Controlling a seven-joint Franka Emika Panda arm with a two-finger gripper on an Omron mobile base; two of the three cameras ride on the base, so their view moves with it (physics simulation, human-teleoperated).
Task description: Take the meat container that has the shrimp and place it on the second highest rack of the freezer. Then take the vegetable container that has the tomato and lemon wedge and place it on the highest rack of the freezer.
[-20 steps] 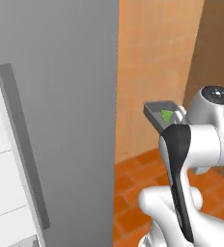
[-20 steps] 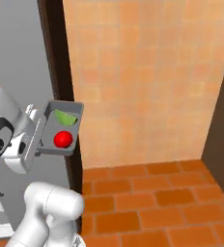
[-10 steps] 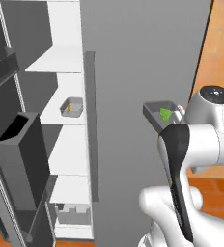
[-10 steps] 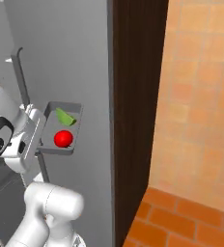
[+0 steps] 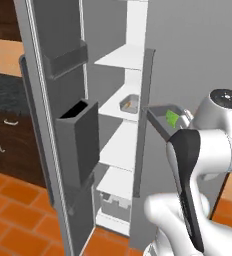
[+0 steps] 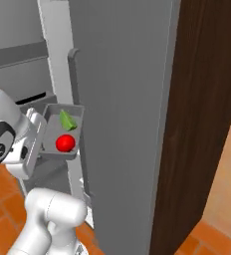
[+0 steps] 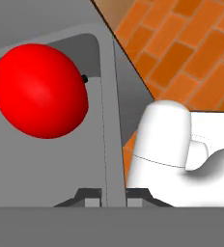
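My gripper (image 7: 106,198) is shut on the rim of the grey vegetable container (image 6: 61,134), holding it level in the air. In it lie the red tomato (image 6: 65,143) and the green lemon wedge (image 6: 66,120). The tomato (image 7: 39,96) looms large in the hand view, beside the tray wall (image 7: 111,120). The freezer (image 5: 138,30) stands open, its white racks showing. The meat container (image 5: 129,103) with the orange shrimp (image 5: 133,104) sits on a rack (image 5: 113,107); another rack (image 5: 123,56) is above it. The held container (image 5: 163,117) hangs just right of the freezer's opening, outside it.
The open freezer door (image 5: 48,100) with grey bins (image 5: 78,135) stands to the left. A dark wood cabinet panel (image 6: 207,124) rises right of the freezer's side. A dark counter with drawers (image 5: 3,125) lies far left. The floor is orange tile (image 5: 13,210).
Both base views have swung, so the camera has moved: the wall gave way to the open freezer, which is now farther off. The container stays in my gripper as before.
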